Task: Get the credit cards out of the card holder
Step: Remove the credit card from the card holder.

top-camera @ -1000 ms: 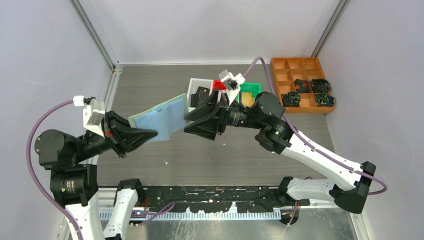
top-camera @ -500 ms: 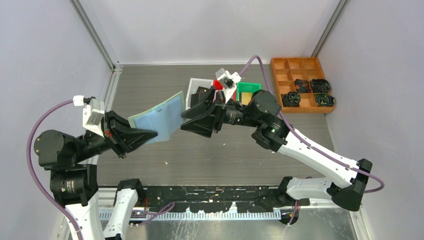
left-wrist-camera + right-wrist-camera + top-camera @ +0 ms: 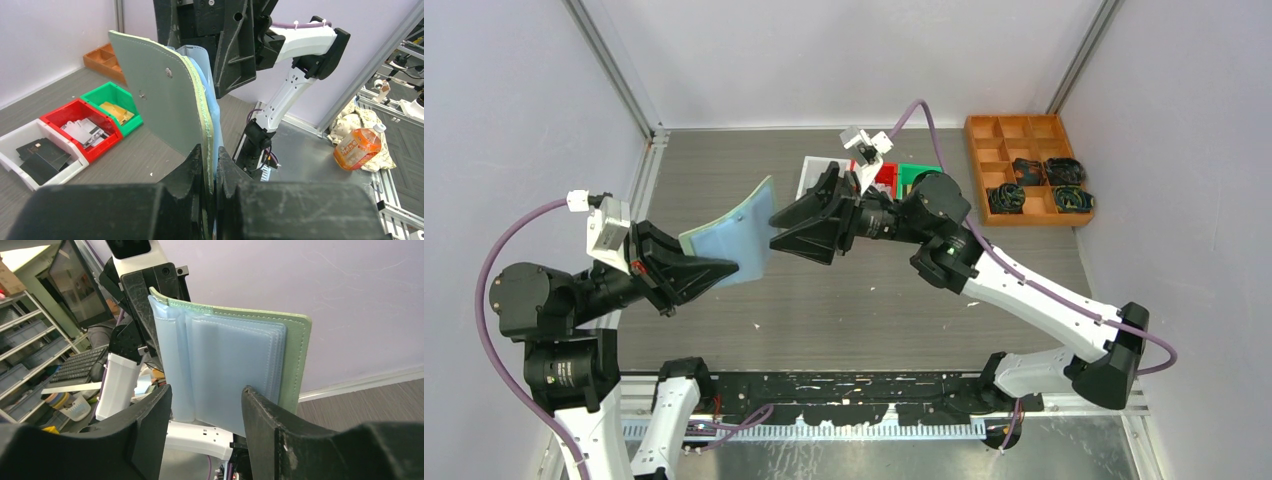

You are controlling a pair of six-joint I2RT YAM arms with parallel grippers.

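My left gripper [image 3: 724, 268] is shut on the near edge of the mint-green card holder [image 3: 729, 232] and holds it above the table, standing on edge. The left wrist view shows its green cover [image 3: 165, 100] clamped between the jaws [image 3: 212, 160]. My right gripper [image 3: 774, 230] is open at the holder's free edge. In the right wrist view, the clear pockets [image 3: 225, 360] hang just beyond its spread fingers [image 3: 207, 390]; no card shows in them. Credit cards lie in the bins: black [image 3: 42, 152], silver [image 3: 82, 131], gold [image 3: 117, 111].
A white bin [image 3: 812, 178], a red bin [image 3: 886, 176] and a green bin [image 3: 919, 176] stand in a row behind the right gripper. An orange compartment tray [image 3: 1024, 165] with black coiled cables sits at the back right. Walls close in both sides.
The right gripper has moved slightly left, still at the holder's free edge. The holder has turned more edge-on. The left gripper has stayed in place.
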